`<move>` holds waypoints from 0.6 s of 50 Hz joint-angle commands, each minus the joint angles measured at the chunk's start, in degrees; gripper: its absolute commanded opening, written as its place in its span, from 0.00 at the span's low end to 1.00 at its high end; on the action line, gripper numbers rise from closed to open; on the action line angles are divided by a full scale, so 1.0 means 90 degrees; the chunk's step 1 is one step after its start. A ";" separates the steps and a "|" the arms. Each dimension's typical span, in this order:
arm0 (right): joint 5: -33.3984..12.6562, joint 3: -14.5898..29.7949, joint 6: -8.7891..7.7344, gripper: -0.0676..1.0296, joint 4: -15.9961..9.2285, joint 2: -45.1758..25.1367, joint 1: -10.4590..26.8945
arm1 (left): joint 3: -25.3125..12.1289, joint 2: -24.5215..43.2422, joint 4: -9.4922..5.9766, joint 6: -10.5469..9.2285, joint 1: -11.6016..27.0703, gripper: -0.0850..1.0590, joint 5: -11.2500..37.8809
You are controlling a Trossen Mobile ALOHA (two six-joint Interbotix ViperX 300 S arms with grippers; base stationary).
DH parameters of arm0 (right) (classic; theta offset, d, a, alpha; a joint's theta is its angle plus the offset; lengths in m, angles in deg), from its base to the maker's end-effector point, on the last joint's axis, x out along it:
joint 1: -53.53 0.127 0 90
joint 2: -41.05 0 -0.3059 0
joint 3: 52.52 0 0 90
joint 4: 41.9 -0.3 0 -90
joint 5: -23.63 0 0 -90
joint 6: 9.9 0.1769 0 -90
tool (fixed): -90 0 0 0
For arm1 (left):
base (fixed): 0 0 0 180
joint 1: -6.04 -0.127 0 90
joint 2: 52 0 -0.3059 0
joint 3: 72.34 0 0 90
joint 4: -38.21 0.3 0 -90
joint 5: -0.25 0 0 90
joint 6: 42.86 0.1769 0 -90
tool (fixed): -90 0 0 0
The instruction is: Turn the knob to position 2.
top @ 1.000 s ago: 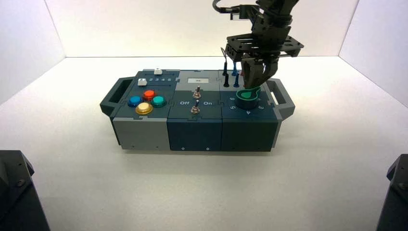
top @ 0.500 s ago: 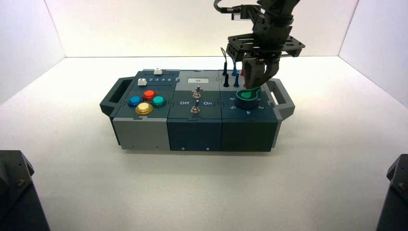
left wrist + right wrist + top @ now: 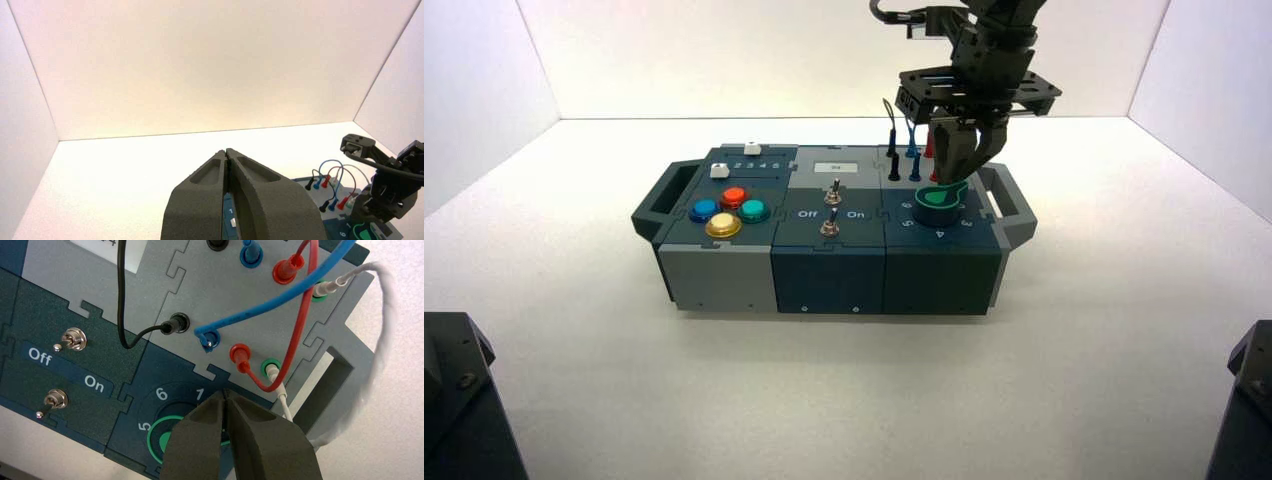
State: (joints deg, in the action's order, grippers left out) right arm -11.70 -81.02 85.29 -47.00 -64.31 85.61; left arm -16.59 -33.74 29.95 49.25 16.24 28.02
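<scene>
The right gripper [image 3: 225,391] is over the right part of the box [image 3: 829,278], its jaws closed, with the fingertips meeting; whether they touch the knob [image 3: 939,197] cannot be told. The knob lies right under and around the fingertips, its green round base showing on the near side of them. The jaws cover much of its bright green top in the right wrist view, so which way the tip points, and how the long axis lies, cannot be told. Around the knob runs a ring of white digits; the 5 [image 3: 144,426], the 6 [image 3: 161,394] and the 1 [image 3: 200,394] can be read there, but position 2 cannot be made out. Just beyond the jaws, on the grey panel farther from the robot, black, blue, red and white wires [image 3: 275,302] are plugged into sockets. Left of the jaws are two metal toggle switches [image 3: 831,222], with the words Off and On between them, and farther left a cluster of blue, red, green and yellow buttons [image 3: 724,226], with two white sliders [image 3: 720,171] behind them. The left gripper [image 3: 225,151] is idle, well apart to the left, outside the high view, its jaws closed.
</scene>
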 commanded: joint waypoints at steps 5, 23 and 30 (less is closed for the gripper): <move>-0.0010 0.0088 0.0039 0.04 0.0000 0.0205 -0.0039 | -0.0107 0.0049 -0.0010 -0.0010 0.0068 0.05 -0.0049; -0.0049 0.0098 0.0078 0.04 0.0000 0.0273 -0.0039 | -0.0107 0.0039 -0.0010 -0.0010 0.0078 0.05 -0.0039; -0.0049 0.0107 0.0078 0.04 0.0000 0.0273 -0.0049 | -0.0107 0.0020 -0.0010 -0.0010 0.0088 0.04 -0.0039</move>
State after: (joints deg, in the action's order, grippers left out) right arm -12.23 -81.11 85.64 -47.00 -63.70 85.61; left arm -16.59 -33.83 29.95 49.25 16.59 28.02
